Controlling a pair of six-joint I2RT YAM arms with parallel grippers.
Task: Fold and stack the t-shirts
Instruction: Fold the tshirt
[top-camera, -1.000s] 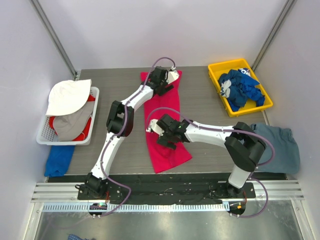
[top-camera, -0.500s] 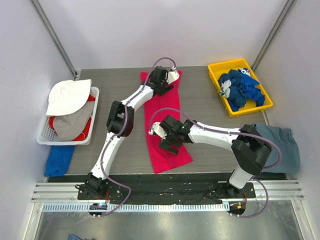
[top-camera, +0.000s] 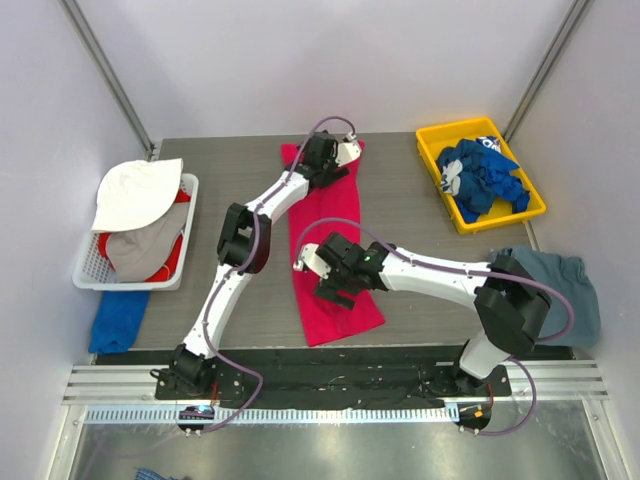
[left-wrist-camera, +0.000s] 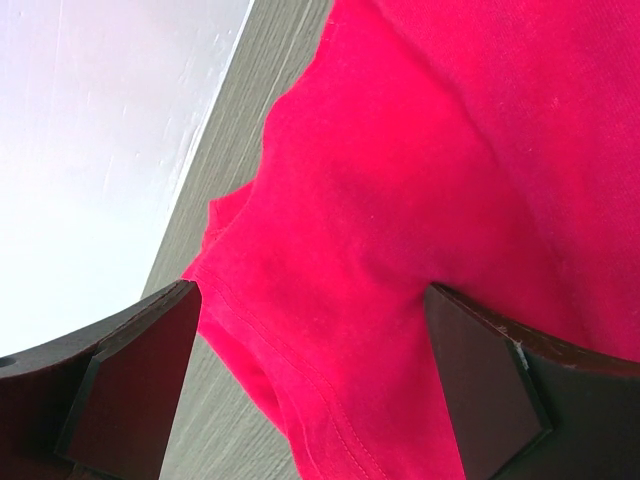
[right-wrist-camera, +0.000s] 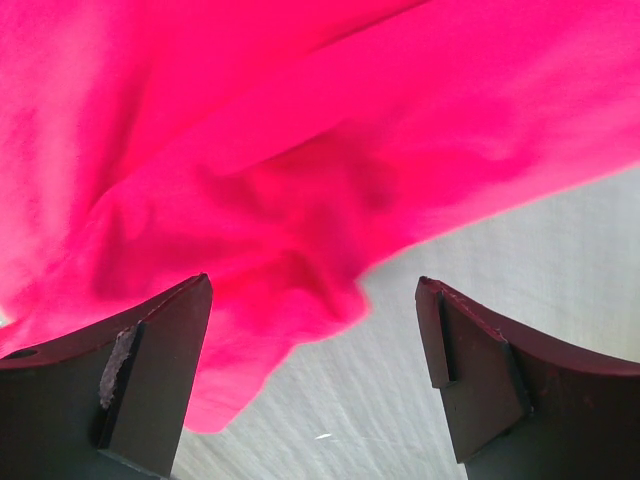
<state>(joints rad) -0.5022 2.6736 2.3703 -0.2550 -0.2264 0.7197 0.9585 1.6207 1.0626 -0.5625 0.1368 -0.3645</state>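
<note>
On the table (top-camera: 400, 210) the pink-red t-shirt (top-camera: 340, 195) lies in a long strip beneath both hands, mid-fold. The left gripper (left-wrist-camera: 310, 340) gapes over its far corner. The right gripper (right-wrist-camera: 315, 330) gapes above a rumpled, perhaps doubled, edge. Next, both must pinch cloth.

Soft matt cloth, the pink-red t-shirt (right-wrist-camera: 250, 120) beneath the right gripper (right-wrist-camera: 312, 283); its fingers (right-wrist-camera: 150, 380) are dark, scuffed plastic; the table (right-wrist-camera: 480, 230) beside them is matt grey wood-grain.

A spread shirt (top-camera: 338, 212) lies down the centre of the bench (top-camera: 420, 220); a basket (top-camera: 187, 240) of clothes (top-camera: 135, 195) at left, a tray (top-camera: 450, 126) of heaped shirts (top-camera: 480, 175) upper right, a crumpled shirt (top-camera: 565, 290) lower right.
</note>
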